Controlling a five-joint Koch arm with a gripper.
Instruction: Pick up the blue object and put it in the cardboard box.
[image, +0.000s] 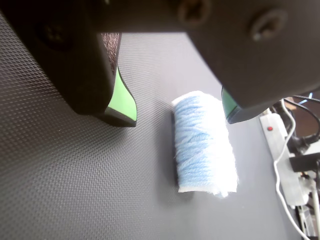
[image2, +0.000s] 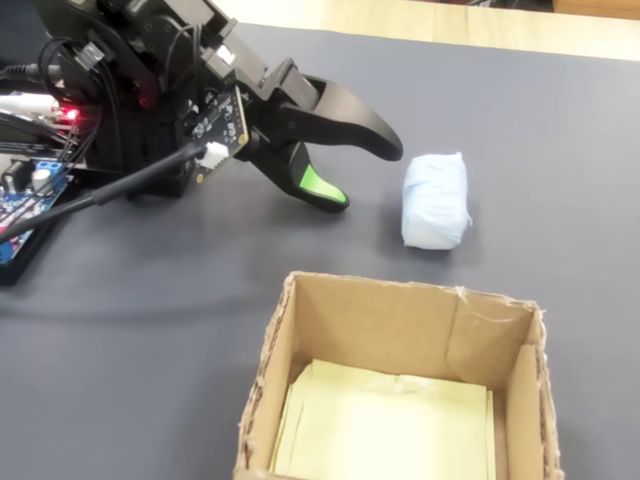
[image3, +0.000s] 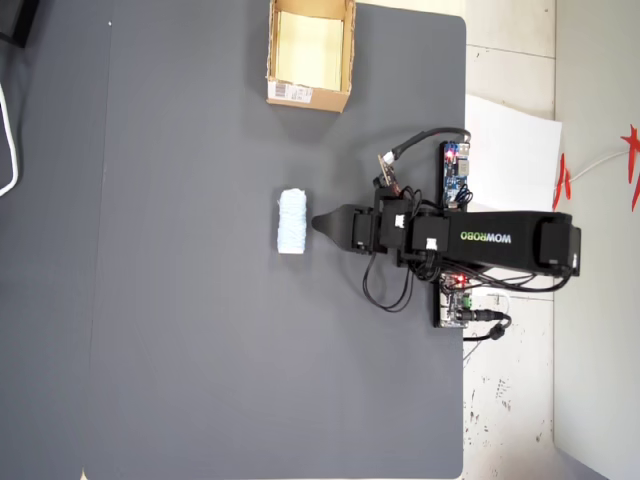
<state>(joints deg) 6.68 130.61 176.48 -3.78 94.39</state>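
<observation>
Pale blue yarn wound in a short cylinder, the blue object (image: 204, 145) lies on its side on the dark textured bench (image3: 200, 350), untouched, just ahead of the fingers (image2: 365, 172) and well apart from the cardboard box (image3: 309, 52). Taking that object as the landmark: in the overhead view the arm (image3: 500, 243) reaches toward it from the right with the tips near but short of it, and the box stands further up the frame, slightly right of it, open end up, with a white label on its near flap. The fingers are partly open and hold nothing; the wrist view shows one green-padded tip to the left of the object with clear bench between, and the other above its upper right end. The step in hand appears to be the approach to the grasp. To do it well, the arm should advance until the object's middle sits between the pads, with the tips low against the bench and straddling the short width across the winding, not the length (the yarn looks soft and will likely give under pressure, so a firm close seems warranted). Closing too early would likely catch only the near end and roll the object away. Count: one blue object, one box (empty but for its pale yellow lining), one arm; a white power strip (image: 280, 145) lies off the bench edge.
</observation>
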